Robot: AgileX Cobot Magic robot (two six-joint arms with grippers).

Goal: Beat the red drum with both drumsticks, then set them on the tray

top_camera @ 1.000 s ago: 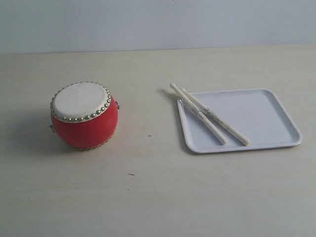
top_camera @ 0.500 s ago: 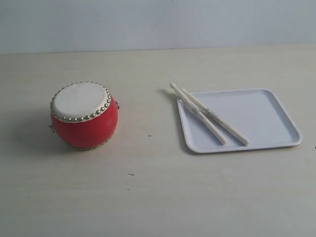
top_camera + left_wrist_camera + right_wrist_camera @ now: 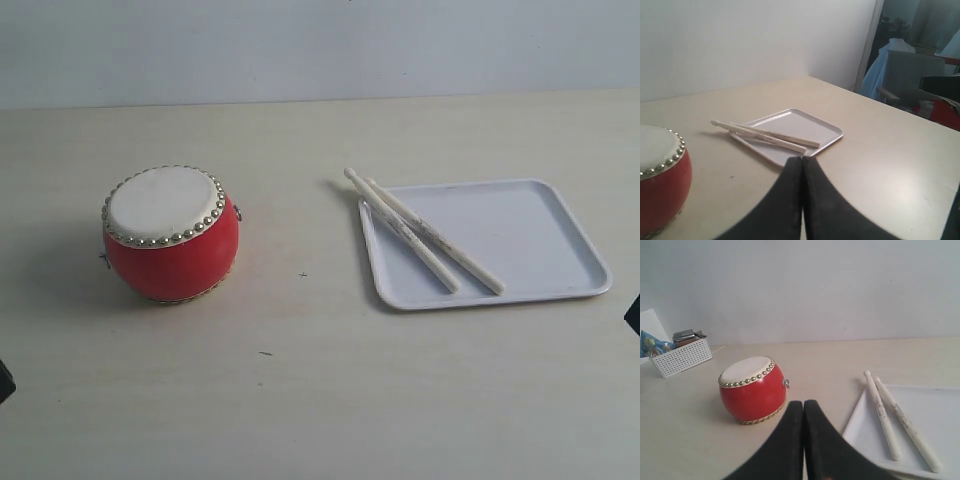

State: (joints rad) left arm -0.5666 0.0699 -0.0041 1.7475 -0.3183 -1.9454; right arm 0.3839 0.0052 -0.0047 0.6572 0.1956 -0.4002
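The red drum (image 3: 171, 235) stands upright on the left of the table, also seen in the left wrist view (image 3: 660, 185) and the right wrist view (image 3: 752, 390). Both drumsticks (image 3: 425, 238) lie side by side on the left part of the white tray (image 3: 520, 235), their tips poking over its far left corner; they show too in the wrist views (image 3: 765, 136) (image 3: 895, 420). My left gripper (image 3: 802, 159) is shut and empty, well short of the tray (image 3: 815, 127). My right gripper (image 3: 803, 403) is shut and empty, short of the tray (image 3: 940, 405).
A dark bit of the left arm (image 3: 4, 380) shows at the exterior view's left edge, and a bit of the right arm (image 3: 633, 313) at its right edge. A white basket (image 3: 681, 358) with items sits far beyond the drum. Furniture and cloth (image 3: 910, 75) stand past the table.
Dark parts of both arms have come into the exterior view's left and right edges. Drum, sticks and tray have not moved.
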